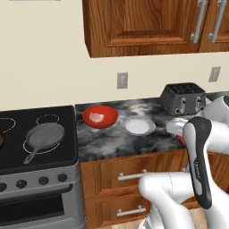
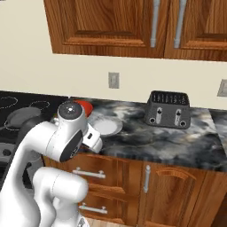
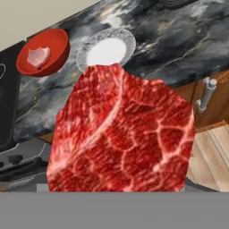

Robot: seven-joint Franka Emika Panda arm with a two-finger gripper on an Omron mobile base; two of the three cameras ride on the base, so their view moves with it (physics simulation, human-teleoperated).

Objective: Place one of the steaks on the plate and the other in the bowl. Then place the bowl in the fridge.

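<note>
my claw grips the red steak [image 3: 120, 134], jaws spread wide around its bulk, though the meat hides my fingertips. the plate [image 3: 106, 49] lies ahead at twelve o'clock, just past the steak's top edge. the bowl [image 3: 44, 53], holding the paler steak [image 3: 38, 57], sits at ten o'clock beside it.
</note>
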